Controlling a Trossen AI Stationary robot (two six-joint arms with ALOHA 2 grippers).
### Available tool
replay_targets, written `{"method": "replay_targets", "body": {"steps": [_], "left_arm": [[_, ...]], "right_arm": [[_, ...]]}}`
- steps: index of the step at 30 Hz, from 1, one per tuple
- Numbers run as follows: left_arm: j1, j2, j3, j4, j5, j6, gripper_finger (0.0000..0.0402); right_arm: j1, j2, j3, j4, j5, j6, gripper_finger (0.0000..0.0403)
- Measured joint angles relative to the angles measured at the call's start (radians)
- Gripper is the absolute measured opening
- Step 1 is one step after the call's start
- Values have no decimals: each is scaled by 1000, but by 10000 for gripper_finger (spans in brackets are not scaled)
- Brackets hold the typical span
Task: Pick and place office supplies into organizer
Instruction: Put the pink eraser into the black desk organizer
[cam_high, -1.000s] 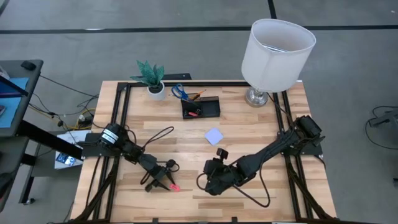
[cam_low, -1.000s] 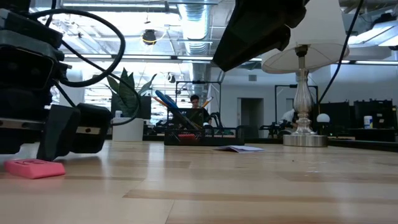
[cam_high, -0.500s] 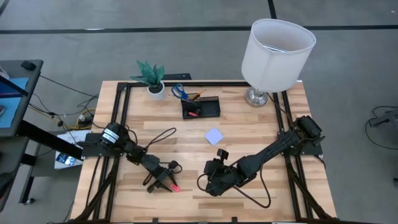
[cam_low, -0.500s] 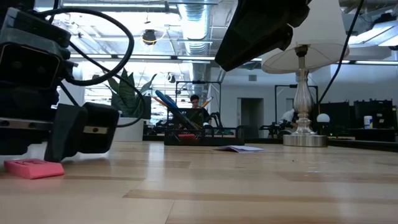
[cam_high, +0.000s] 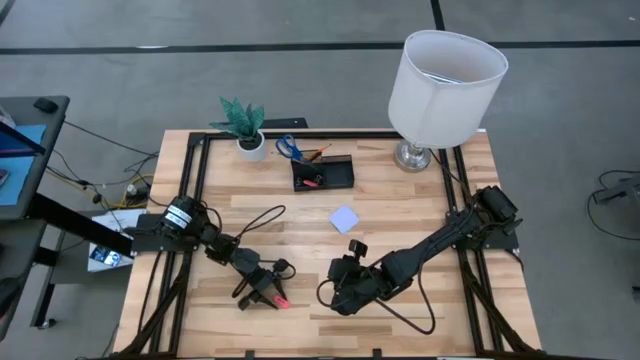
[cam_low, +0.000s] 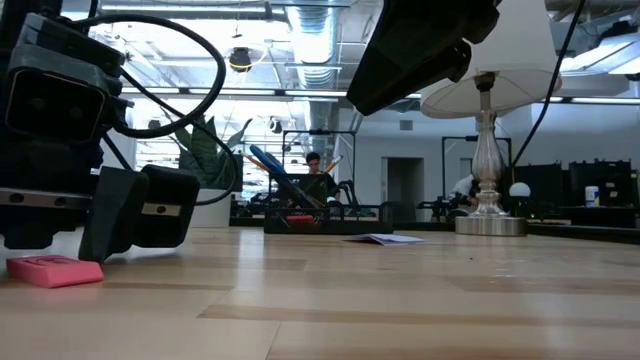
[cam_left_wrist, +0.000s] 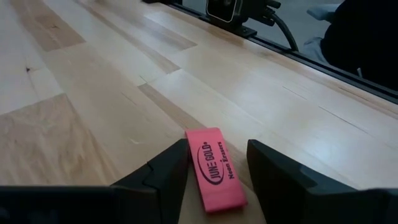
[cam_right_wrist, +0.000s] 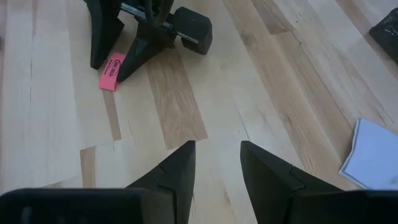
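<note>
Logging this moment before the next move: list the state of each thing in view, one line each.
Left gripper: open, fingers astride the pink eraser.
Pink rectangular eraser: flat on the table, not lifted.
Right gripper: open, empty, above bare wood.
Pale lavender square note pad: flat on the table.
Black rectangular organizer: upright; blue-handled scissors at its cup end.

Bright, even light; blurred foreground.
</note>
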Motion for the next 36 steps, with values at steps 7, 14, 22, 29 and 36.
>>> {"method": "replay_targets", "body": {"steps": [7, 14, 22, 29, 36], "left_arm": [[0, 0, 0, 0, -4, 0, 152], [1, 0, 0, 1, -7, 6, 118], [1, 0, 0, 1, -3, 6, 97], [1, 0, 0, 4, 0, 15, 96], [1, 0, -1, 5, 2, 36, 95]], "right_arm": [[0, 0, 0, 0, 0, 0, 123], [0, 0, 0, 0, -1, 0, 123], [0, 0, 0, 0, -1, 0, 123], [0, 0, 0, 0, -1, 0, 123], [0, 0, 0, 0, -1, 0, 123]]}}
